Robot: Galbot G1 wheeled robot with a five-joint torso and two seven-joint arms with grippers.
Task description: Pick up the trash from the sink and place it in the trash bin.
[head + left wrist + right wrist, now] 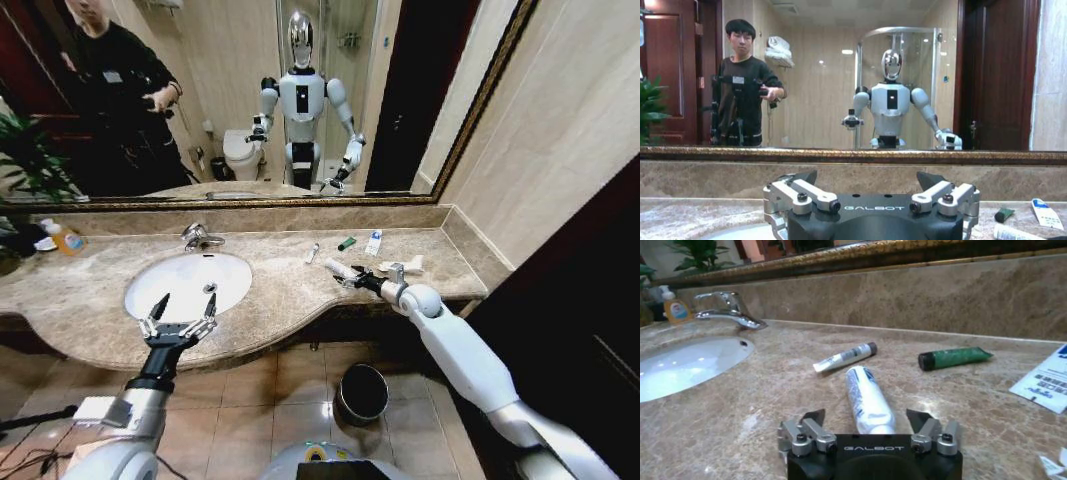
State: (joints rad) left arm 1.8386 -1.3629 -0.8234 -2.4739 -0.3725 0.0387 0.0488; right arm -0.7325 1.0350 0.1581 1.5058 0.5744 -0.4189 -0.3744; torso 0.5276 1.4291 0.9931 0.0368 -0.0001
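A soft white tube (865, 400) is seen lying on the polished marble bench (760, 405), flanked by the right pincer (869, 421), spread wide; the left pincer (179, 312) is held open over the oval sink (180, 280).

Beige marble vanity top (90, 285) with an inset white oval basin (180, 280) and chrome tap (197, 237). On it, right of the basin: a small white tube with a dark cap (312, 253), a green tube (346, 243), a larger white tube (338, 268), a white-and-blue flat sachet (373, 242) and crumpled white pieces (402, 265). An orange-labelled pump bottle (64, 238) stands at the far left; a round black bin with a metal rim (361, 393) sits on the tiled floor (240, 400) below.
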